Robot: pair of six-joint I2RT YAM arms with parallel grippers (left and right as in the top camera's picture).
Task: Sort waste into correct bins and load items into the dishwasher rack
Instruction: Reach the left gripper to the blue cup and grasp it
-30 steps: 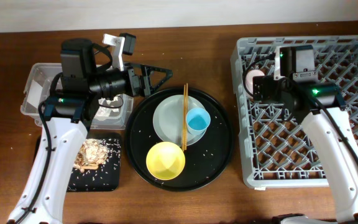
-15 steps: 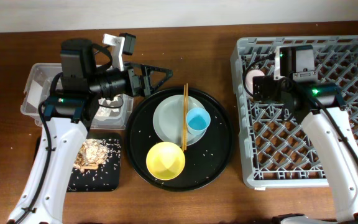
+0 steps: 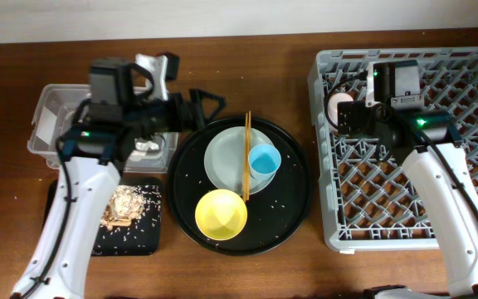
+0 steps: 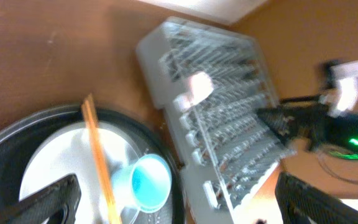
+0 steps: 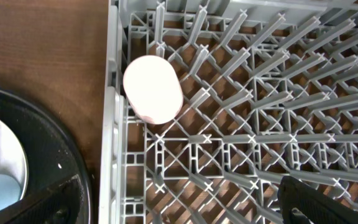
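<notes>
On the round black tray (image 3: 293, 208) lie a pale grey plate (image 3: 229, 162), wooden chopsticks (image 3: 246, 154) across it, a blue cup (image 3: 264, 159) and a yellow bowl (image 3: 221, 213). My left gripper (image 3: 206, 106) hangs open above the tray's upper left rim. In the blurred left wrist view the blue cup (image 4: 148, 182) and chopsticks (image 4: 98, 155) lie between its wide fingers (image 4: 48, 202). My right gripper (image 5: 185, 208) is open and empty over the dishwasher rack (image 5: 260, 93), just right of the upturned pink cup (image 5: 152, 88). Tan food scraps (image 3: 123, 206) sit in the shallow black tray (image 3: 139, 241).
The clear tub (image 3: 48, 116) stands at the far left under my left arm, with white tissue (image 3: 148, 148) in it. The rack (image 3: 471, 83) fills the right side. Small white crumbs dot the round tray. Bare wooden table lies along the front.
My left wrist has turned and its gripper now looks shorter from above; its view is blurred by motion. The right arm and all the dishes stay where they were.
</notes>
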